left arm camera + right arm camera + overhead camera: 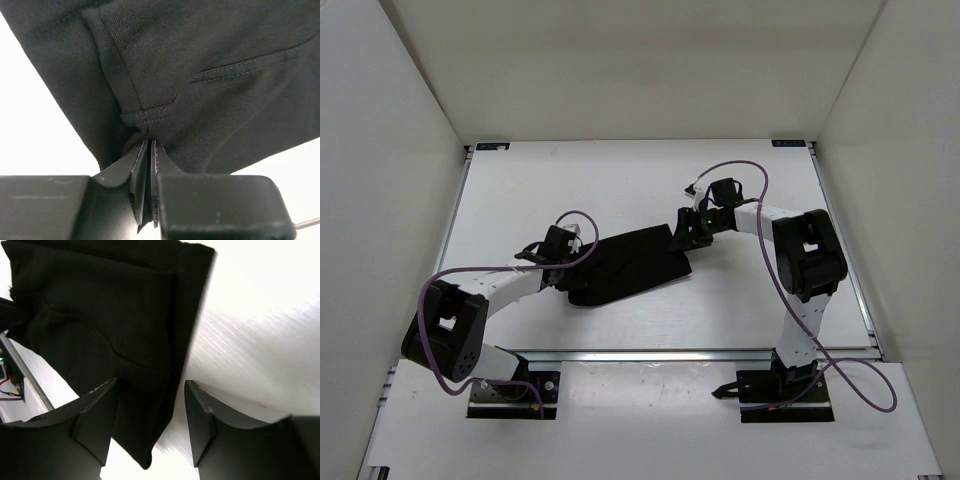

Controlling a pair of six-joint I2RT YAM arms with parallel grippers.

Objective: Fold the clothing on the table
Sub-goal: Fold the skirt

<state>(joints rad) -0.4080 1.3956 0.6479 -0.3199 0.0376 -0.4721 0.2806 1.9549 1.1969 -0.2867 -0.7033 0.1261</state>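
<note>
At the middle of the table [620, 180]: black clothing [632, 265], limp and matte, laid out as a long slanted strip, the left end nearer the arm bases, the right end farther off. Partly folded over on itself, with layered edges plain in the right wrist view. Stitched hems and a slanted seam line clear up close in the left wrist view.

At the strip's left end: left claw [560, 262], low over the table, fingers [141, 170] set almost together and closed on a puckered bit of hem. Fabric bunched right at the tips. White table on both sides of the cloth in that view.

At the right end: right claw [685, 235], spread wide, gripping nothing. From its own wrist camera, fingers [97, 420] well apart, with a narrow tongue of the clothing between them; one finger over the fabric, the other over bare table just beside the fabric's edge. Contact of those tips with cloth or table: cannot tell.

Both arms reaching in from the near edge, with purple cables [760, 240] looping over them. White walls [620, 70] on three sides of the table.
</note>
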